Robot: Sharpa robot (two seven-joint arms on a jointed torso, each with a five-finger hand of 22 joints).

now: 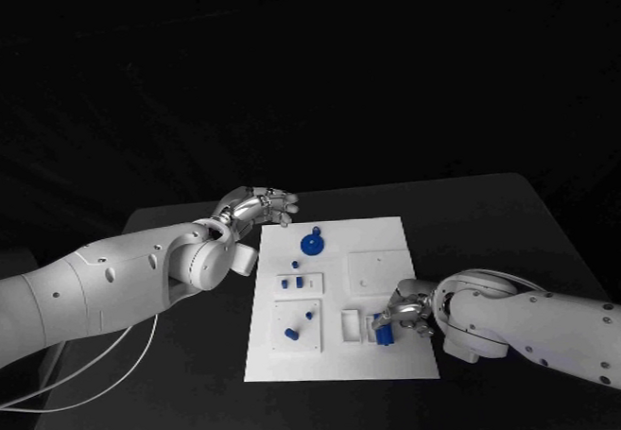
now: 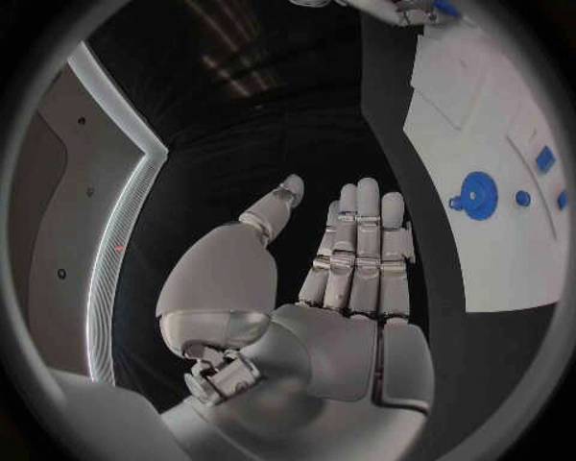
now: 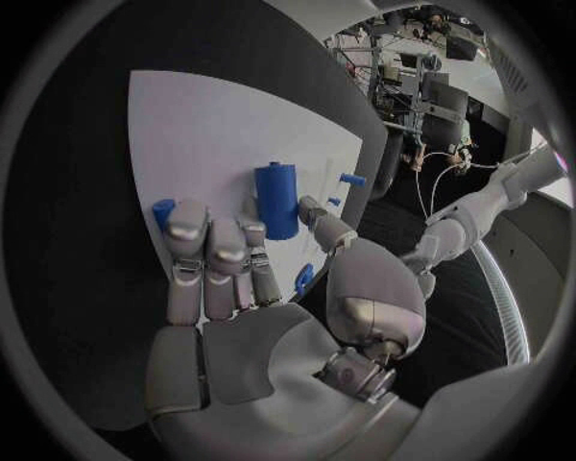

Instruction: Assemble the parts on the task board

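Note:
The white task board (image 1: 380, 255) lies in the middle of the table. On it are a round blue disc (image 1: 311, 243) and small blue pieces (image 1: 294, 284) near its left edge. My left hand (image 1: 260, 207) hovers off the board's far left corner, fingers straight and together, with nothing in it (image 2: 348, 279). The disc (image 2: 478, 195) lies to the right of that hand. My right hand (image 1: 407, 314) is over the board's near right part. A blue cylinder (image 3: 276, 200) is on its side there, and a fingertip (image 3: 254, 230) and the thumb pinch it from either side. The same cylinder (image 1: 383, 333) shows beside the hand.
Black table (image 1: 474, 219) surrounds the board on all sides. More small blue pieces (image 1: 290, 335) sit near the board's near left corner, and a white raised block (image 1: 351, 325) stands just left of the cylinder. A white cable (image 1: 91, 369) trails across the near left of the table.

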